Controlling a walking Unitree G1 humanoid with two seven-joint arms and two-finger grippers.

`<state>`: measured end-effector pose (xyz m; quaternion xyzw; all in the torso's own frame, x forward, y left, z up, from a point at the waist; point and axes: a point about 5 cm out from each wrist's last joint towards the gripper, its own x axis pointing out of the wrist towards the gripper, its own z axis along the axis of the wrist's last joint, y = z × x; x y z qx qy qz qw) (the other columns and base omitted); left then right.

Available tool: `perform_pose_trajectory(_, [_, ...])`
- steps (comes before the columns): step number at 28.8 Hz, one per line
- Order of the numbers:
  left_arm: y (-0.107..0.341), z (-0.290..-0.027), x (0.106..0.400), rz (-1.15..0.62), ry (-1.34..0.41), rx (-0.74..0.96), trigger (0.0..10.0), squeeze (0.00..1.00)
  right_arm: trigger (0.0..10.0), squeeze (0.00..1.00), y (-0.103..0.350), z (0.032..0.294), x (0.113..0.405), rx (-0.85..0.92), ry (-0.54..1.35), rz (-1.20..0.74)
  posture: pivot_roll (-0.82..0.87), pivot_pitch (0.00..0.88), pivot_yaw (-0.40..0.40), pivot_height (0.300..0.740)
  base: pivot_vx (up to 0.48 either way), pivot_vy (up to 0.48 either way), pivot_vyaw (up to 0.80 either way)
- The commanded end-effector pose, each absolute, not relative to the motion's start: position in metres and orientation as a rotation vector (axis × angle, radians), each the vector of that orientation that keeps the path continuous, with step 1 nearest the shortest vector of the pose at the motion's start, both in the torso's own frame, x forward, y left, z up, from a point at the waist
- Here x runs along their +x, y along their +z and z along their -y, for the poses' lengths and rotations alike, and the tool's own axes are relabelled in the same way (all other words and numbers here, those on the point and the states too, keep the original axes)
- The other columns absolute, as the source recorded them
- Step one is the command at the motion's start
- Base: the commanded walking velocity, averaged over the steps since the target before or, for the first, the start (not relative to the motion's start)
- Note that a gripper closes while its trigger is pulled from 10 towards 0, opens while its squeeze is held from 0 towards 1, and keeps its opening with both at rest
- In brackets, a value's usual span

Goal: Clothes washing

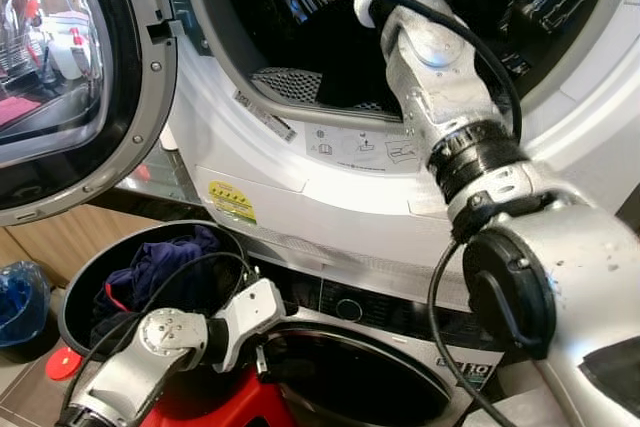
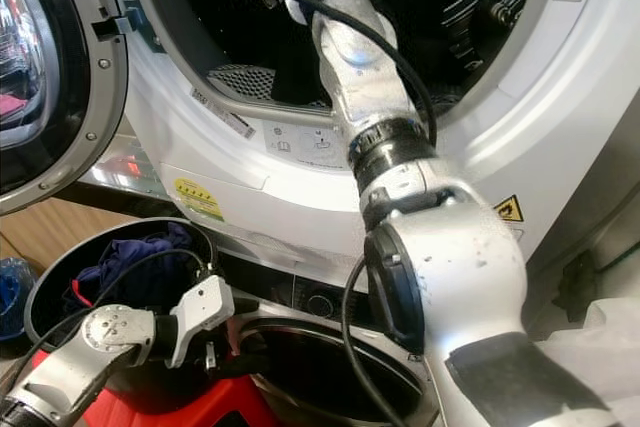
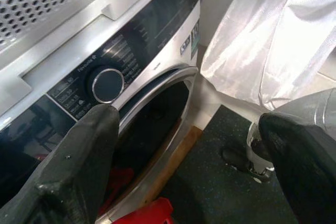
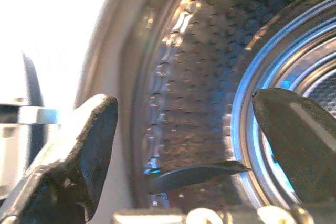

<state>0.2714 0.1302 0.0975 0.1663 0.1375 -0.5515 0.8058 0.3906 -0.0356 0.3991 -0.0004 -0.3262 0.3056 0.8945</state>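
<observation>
silver right arm (image 1: pixel 450 117) is reached deep into the upper drum (image 4: pixel 205 77), right gripper (image 4: pixel 184 145) spread wide and empty (a garment likely just dropped). clothes (image 1: pixel 165 267) are kept in the black basket (image 1: pixel 85 277) below; left gripper (image 3: pixel 184 156) is held open, empty.

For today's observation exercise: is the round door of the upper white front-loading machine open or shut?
Open. The round glass door is swung out to the robot's left, and the right arm reaches through the uncovered opening into the dark drum.
</observation>
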Motion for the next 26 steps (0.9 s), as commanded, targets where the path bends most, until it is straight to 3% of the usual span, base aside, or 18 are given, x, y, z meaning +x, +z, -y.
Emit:
perform_pose_trajectory(1, [0.099, -0.132, 0.274, -0.292, -1.187, 0.375, 10.0, 0.0, 10.0, 0.0, 0.401, 0.029, 0.385, -0.018, 0.708, 0.702, -0.02, 0.0, 0.072, 0.74, 0.0, 0.0, 0.0])
perform_pose_trajectory(11, [0.099, -0.13, 0.274, -0.275, -1.198, 0.362, 10.0, 0.0, 10.0, 0.0, 0.401, 0.043, 0.367, 0.169, 0.928, 0.76, -0.02, 0.0, 0.077, 0.74, 0.0, 0.0, 0.0])
perform_pose_trajectory(14, [0.098, -0.13, 0.273, -0.278, -1.219, 0.367, 10.0, 0.0, 10.0, 0.0, 0.387, 0.049, 0.341, 0.206, 1.152, 0.799, -0.03, 0.0, 0.079, 0.74, 0.0, 0.0, 0.0])
perform_pose_trajectory(18, [0.1, -0.128, 0.276, -0.26, -1.215, 0.367, 10.0, 0.0, 10.0, 0.0, 0.37, 0.059, 0.31, 0.193, 1.338, 0.871, -0.03, 0.0, 0.079, 0.74, 0.0, 0.0, 0.0])
perform_pose_trajectory(21, [0.106, -0.123, 0.277, -0.23, -1.231, 0.347, 10.0, 0.0, 10.0, 0.0, 0.348, 0.062, 0.292, 0.197, 1.452, 0.824, -0.04, 0.0, 0.084, 0.74, 0.0, 0.0, 0.0])
perform_pose_trajectory(26, [0.106, -0.123, 0.279, -0.228, -1.225, 0.351, 10.0, 0.0, 10.0, 0.0, 0.328, 0.063, 0.284, 0.137, 1.487, 0.743, -0.04, 0.0, 0.086, 0.74, 0.0, 0.0, 0.0])
